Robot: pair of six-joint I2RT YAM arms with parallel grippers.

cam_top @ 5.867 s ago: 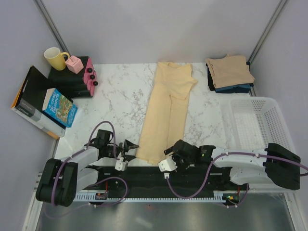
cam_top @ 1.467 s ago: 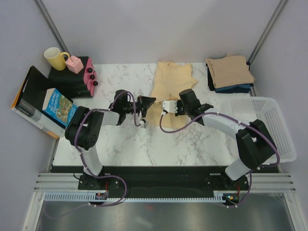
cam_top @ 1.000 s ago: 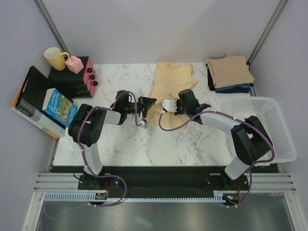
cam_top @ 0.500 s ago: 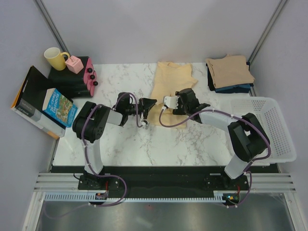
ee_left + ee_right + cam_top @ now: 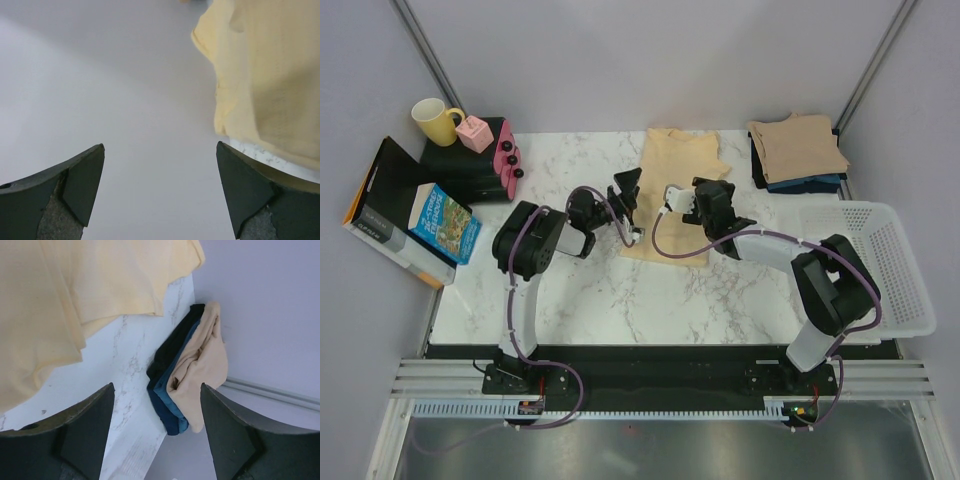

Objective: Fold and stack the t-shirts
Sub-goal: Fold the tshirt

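Note:
A pale yellow t-shirt [image 5: 680,160] lies folded over on itself at the back middle of the marble table [image 5: 570,290]. My left gripper [image 5: 628,192] hangs over its left edge and my right gripper [image 5: 688,202] over its right edge. Both are open and hold nothing. In the left wrist view the gripper [image 5: 160,150] has its jaws wide apart, with the yellow shirt [image 5: 265,75] at the upper right. The right wrist view has the gripper [image 5: 156,387] open above the yellow shirt [image 5: 75,290]. A stack of folded t-shirts [image 5: 798,150], tan on top [image 5: 205,355] over blue [image 5: 170,405] and black, sits at the back right.
A white mesh basket [image 5: 910,300] stands at the right edge. At the back left are a yellow mug [image 5: 435,120], a pink box [image 5: 475,133], a pink holder [image 5: 506,158] on a black box, and books [image 5: 440,222].
Both grippers have opened and let go of the yellow shirt's near end, which now lies laid over the far half. Both arms have moved well toward the back.

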